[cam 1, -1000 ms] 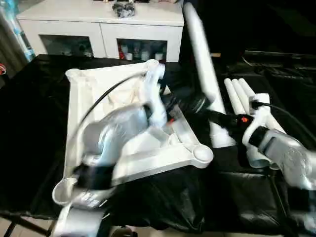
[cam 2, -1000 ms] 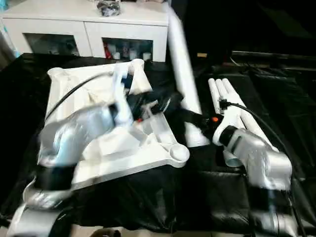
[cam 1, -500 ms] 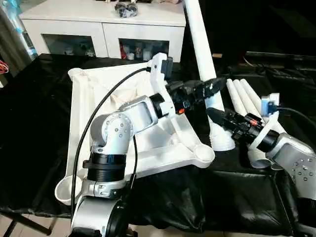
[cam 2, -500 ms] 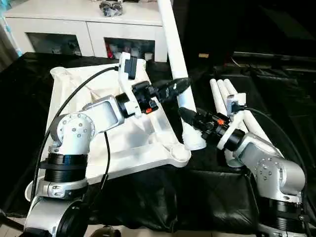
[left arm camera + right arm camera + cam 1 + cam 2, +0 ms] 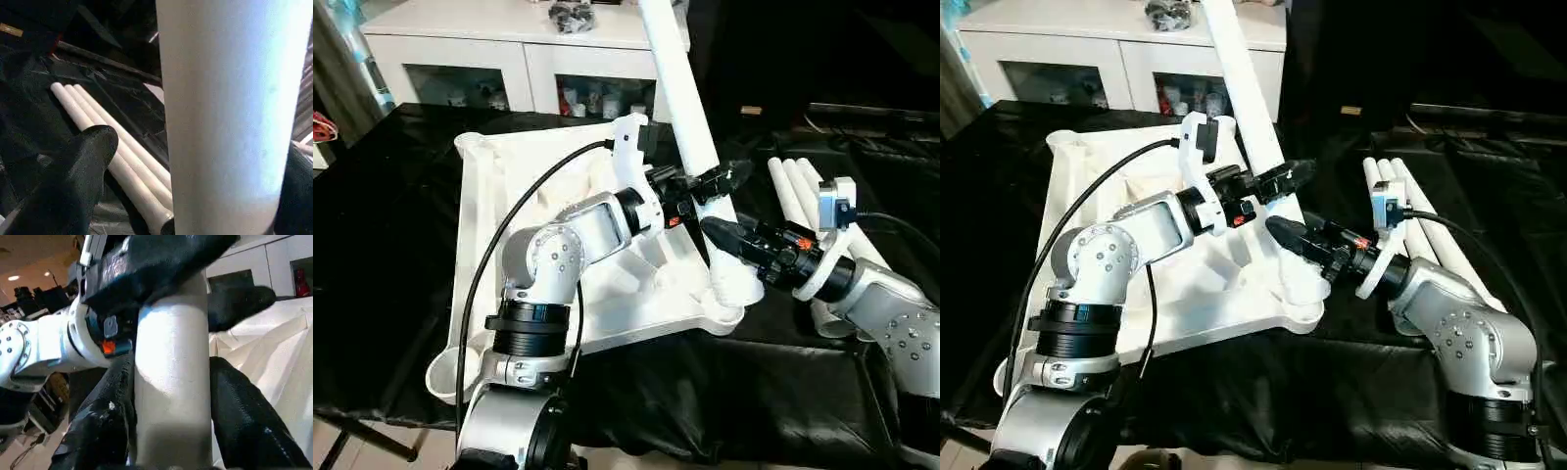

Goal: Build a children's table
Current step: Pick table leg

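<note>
My right gripper (image 5: 717, 233) clamps the long white tapered plastic leg (image 5: 690, 132) low over the upturned white tabletop's near corner socket (image 5: 724, 311) — seating it — while my left gripper (image 5: 724, 176) brackets it, jaws wide, to steady it.

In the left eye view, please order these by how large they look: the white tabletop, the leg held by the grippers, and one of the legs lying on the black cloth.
1. Tabletop.
2. Held leg: nearer the camera and partly cropped, so its lead is unsure.
3. Lying leg, partly hidden by the right arm.
</note>
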Controlling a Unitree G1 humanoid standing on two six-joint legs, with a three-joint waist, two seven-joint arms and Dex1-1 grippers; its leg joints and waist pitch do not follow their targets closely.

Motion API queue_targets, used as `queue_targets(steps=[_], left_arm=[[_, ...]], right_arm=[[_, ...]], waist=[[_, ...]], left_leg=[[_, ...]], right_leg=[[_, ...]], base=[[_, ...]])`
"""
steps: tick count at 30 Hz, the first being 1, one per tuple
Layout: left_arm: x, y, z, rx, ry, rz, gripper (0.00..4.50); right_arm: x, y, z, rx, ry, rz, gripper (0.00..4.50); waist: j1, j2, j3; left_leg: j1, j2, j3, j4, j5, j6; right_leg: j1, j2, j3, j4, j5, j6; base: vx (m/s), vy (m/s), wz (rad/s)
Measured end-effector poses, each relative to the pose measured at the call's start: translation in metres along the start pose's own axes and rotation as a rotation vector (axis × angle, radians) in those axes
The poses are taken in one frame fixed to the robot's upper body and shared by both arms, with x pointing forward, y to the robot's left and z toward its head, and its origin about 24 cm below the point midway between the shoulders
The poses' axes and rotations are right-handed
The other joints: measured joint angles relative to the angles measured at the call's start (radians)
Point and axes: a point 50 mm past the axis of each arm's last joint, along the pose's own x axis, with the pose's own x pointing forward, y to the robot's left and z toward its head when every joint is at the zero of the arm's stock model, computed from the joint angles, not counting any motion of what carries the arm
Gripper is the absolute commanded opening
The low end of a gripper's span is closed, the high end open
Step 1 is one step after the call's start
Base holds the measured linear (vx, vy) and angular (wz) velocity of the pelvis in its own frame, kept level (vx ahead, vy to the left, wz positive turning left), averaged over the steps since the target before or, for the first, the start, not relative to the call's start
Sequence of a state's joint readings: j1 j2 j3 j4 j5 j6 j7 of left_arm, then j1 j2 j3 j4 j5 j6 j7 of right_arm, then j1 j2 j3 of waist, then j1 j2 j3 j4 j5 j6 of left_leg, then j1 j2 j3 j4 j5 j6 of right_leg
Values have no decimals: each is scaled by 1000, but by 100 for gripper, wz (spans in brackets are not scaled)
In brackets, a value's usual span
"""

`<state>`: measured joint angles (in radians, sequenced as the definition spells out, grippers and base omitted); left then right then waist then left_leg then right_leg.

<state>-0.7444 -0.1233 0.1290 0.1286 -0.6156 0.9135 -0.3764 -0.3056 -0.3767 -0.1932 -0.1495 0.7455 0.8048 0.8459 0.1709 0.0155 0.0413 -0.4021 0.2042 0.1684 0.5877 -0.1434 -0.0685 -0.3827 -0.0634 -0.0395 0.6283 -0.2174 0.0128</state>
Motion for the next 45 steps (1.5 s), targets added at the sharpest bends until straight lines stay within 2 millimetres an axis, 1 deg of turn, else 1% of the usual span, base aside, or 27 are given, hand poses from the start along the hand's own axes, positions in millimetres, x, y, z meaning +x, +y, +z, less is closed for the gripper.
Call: queue_targets(steps=[2, 5, 6, 7, 10, 11, 12, 13, 15, 17, 20, 21, 23, 24, 27, 29, 30, 31, 32, 33, 35, 37, 39, 40, 41, 42, 45], left_arm=[[1, 0, 2, 1, -6, 18, 423], [2, 1, 5, -2, -13, 62, 416], [1, 3, 5, -7, -16, 84, 409], [1, 8, 6, -18, -18, 126, 382], [-1, 20, 9, -34, -47, 247, 374], [-1, 22, 10, -36, -56, 272, 351], [-1, 23, 10, -37, -61, 295, 351], [-2, 26, 10, -37, -69, 325, 337], [-4, 29, 12, -41, -83, 361, 330], [-4, 31, 12, -46, -91, 386, 324], [-5, 32, 12, -47, -98, 406, 281], [-5, 33, 12, -48, -97, 414, 281], [-5, 34, 12, -50, -96, 434, 262], [-5, 34, 12, -50, -97, 444, 262], [-5, 34, 13, -49, -110, 456, 238], [-5, 34, 13, -53, -112, 457, 230], [-5, 34, 13, -53, -113, 457, 212], [-5, 34, 13, -56, -114, 456, 208], [-5, 34, 13, -60, -116, 452, 207], [-5, 33, 13, -62, -116, 449, 207], [-4, 32, 13, -60, -113, 443, 201], [-2, 30, 13, -48, -113, 420, 198], [0, 27, 11, -32, -102, 384, 194], [3, 23, 10, -22, -93, 338, 191], [4, 21, 9, -14, -85, 312, 191], [6, 19, 8, -3, -73, 277, 190], [8, 11, 4, 27, -20, 145, 189]], right_arm=[[4, 2, -2, -10, 11, -2, 184], [11, 1, -6, -43, 38, -41, 184], [13, 1, -7, -53, 48, -55, 184], [17, -1, -9, -74, 64, -83, 184], [29, -5, -11, -117, 77, -154, 184], [33, -6, -11, -130, 83, -172, 184], [36, -7, -12, -140, 85, -187, 184], [40, -7, -14, -153, 93, -206, 184], [47, -7, -16, -170, 102, -230, 184], [50, -7, -18, -182, 113, -244, 184], [53, -7, -21, -183, 114, -246, 184], [54, -7, -22, -184, 118, -249, 184], [56, -7, -25, -191, 128, -257, 184], [57, -7, -25, -198, 131, -262, 184], [61, -7, -25, -204, 133, -269, 184], [61, -6, -25, -204, 131, -271, 184], [61, -6, -25, -204, 131, -272, 184], [61, -6, -25, -205, 131, -272, 184], [61, -6, -25, -206, 132, -272, 219], [61, -6, -25, -205, 131, -271, 219], [61, -6, -25, -203, 129, -266, 254], [60, -6, -24, -186, 120, -236, 260], [54, -7, -18, -169, 93, -208, 279], [47, -10, -14, -163, 91, -188, 292], [44, -11, -12, -162, 84, -177, 292], [40, -11, -10, -159, 86, -155, 303], [28, -16, -13, -122, 132, -96, 316]], waist=[[-1, 0, 0], [-3, 0, 0], [-3, 0, 0], [-4, 0, 0], [-7, 0, 0], [-8, -1, 1], [-8, -1, 1], [-9, -1, 1], [-8, -2, 1], [-6, -3, 2], [-6, -4, 3], [-6, -4, 3], [-7, -6, 4], [-8, -6, 4], [-9, -8, 5], [-9, -8, 5], [-9, -9, 5], [-9, -10, 6], [-9, -10, 6], [-9, -10, 6], [-10, -10, 6], [-9, -10, 6], [-6, -10, 7], [-3, -11, 7], [-3, -11, 7], [-3, -11, 7], [-3, -11, 7]], left_leg=[[0, 0, 0, 0, 0, 0], [0, 0, 0, 0, 0, 0], [0, 0, 0, 0, 0, 0], [0, 0, 0, 0, 0, 0], [0, 0, -1, -1, 0, 0], [0, 0, -1, -1, 0, 0], [0, 0, -1, -1, 0, 0], [0, 0, -1, -1, 0, 0], [-1, 0, -1, -1, 0, 0], [-2, 0, -1, -2, 0, 0], [-2, 0, 0, -2, -1, 2], [-2, 0, 0, -2, -1, 2], [-2, 0, 0, -2, -1, 2], [-2, 0, 0, -2, -1, 2], [-2, 0, 0, -2, -1, 1], [-2, 0, 0, -2, -1, 1], [-2, 0, 0, -2, -1, 1], [-2, 0, 0, -2, -1, 1], [-2, 0, 0, -2, -1, 1], [-2, 0, 0, -2, -1, 1], [-2, 0, 0, -2, -1, 1], [-2, 0, 0, -2, -1, 1], [-2, 0, 0, -2, -1, 2], [-2, 0, 0, -1, -1, 2], [-2, 0, 0, -1, -1, 2], [-2, 0, 1, -1, -1, 2], [-2, 0, 1, -2, -1, 2]], right_leg=[[0, 0, 0, 0, 0, 0], [0, 0, 0, 0, 0, 0], [0, 0, 0, 0, 0, 0], [0, 0, 0, 0, 0, 0], [0, 0, 0, 0, 0, 1], [0, 0, 0, 0, 0, 1], [0, 0, 0, -1, 0, 1], [0, 0, 0, -1, 0, 1], [0, 0, 0, -3, 0, 1], [0, 0, 0, -4, 0, 1], [0, 0, 0, -6, 0, 1], [0, 0, 0, -6, 0, 1], [0, 0, 0, -5, 0, 1], [0, 0, 0, -5, 0, 1], [0, 0, 0, -5, 0, 2], [0, 0, 0, -5, 0, 2], [0, 0, 1, -5, 0, 2], [0, 0, 0, -5, 1, 2], [0, 0, 0, -5, 1, 2], [0, 0, 0, -5, 1, 2], [0, 0, 0, -5, 1, 2], [0, 0, 0, -6, 1, 2], [0, 0, 1, -6, 1, 2], [0, 0, 1, -6, 1, 3], [0, 0, 1, -6, 1, 3], [0, 0, 1, -6, 1, 3], [0, 0, 1, -5, 1, 3]], base=[[0, 0, 0], [0, 0, 0], [0, 0, 0], [0, 0, 0], [0, 0, 0], [0, 0, 0], [0, 0, 0], [0, 0, 0], [0, 0, 0], [0, 0, 0], [0, 0, 0], [0, 0, 0], [0, 0, 0], [0, 0, 0], [0, 0, 0], [0, 0, 0], [0, 0, 0], [0, 0, 0], [0, 0, 0], [0, 0, 0], [0, 0, 0], [0, 0, 0], [0, 0, 0], [0, 0, 0], [0, 0, 0], [0, 0, 0], [0, 0, 0]])
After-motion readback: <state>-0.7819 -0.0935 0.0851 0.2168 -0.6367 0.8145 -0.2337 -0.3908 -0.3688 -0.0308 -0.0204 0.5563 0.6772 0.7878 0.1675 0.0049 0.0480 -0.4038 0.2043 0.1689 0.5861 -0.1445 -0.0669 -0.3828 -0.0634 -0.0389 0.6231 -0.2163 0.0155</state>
